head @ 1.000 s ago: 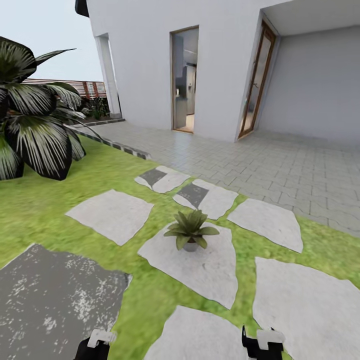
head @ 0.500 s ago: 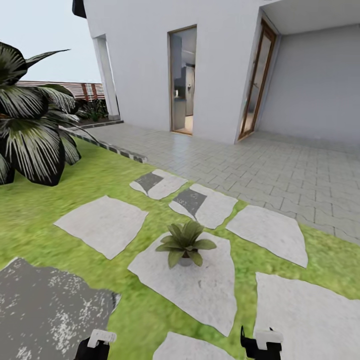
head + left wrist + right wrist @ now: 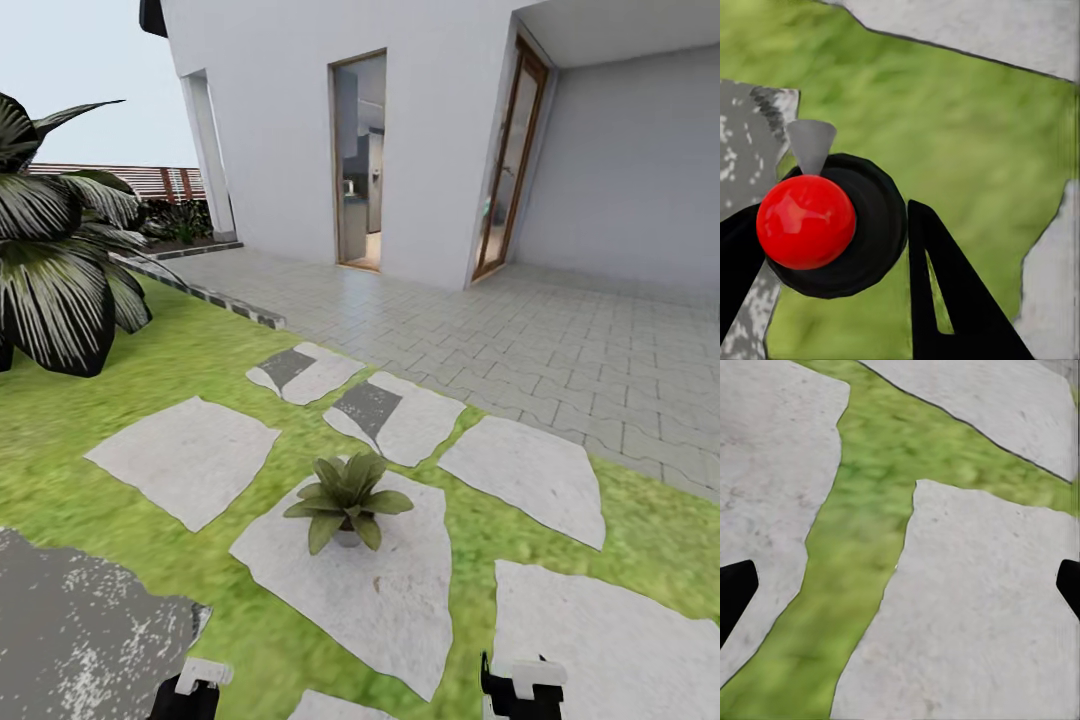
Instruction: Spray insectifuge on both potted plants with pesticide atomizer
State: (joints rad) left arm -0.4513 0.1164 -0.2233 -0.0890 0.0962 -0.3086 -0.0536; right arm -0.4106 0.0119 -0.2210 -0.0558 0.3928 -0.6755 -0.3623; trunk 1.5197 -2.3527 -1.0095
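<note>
One potted plant (image 3: 345,498), a small rosette of pointed green leaves, stands on a pale stepping stone (image 3: 390,590) ahead of me; I make out no whitish specks on its leaves. My left gripper (image 3: 190,692) is low at the picture's edge. In the left wrist view its black fingers (image 3: 945,292) close on a dark round body with a glossy red cap and grey nozzle cone, seen end-on: the pesticide atomizer (image 3: 832,225). My right gripper (image 3: 900,592) is open over stone and grass, and it also sits low in the head view (image 3: 522,690).
Green lawn with several irregular stepping stones, one dark and speckled (image 3: 80,620) at near left. A big palm (image 3: 55,270) stands at left. Grey paving (image 3: 560,340) leads to a white house with an open doorway (image 3: 358,160). A brown slatted fence (image 3: 150,180) is far back.
The camera has moved forward, and the whole view has shifted. The potted plant now sits lower and further left in the picture, closer to me. Both grippers keep their pose.
</note>
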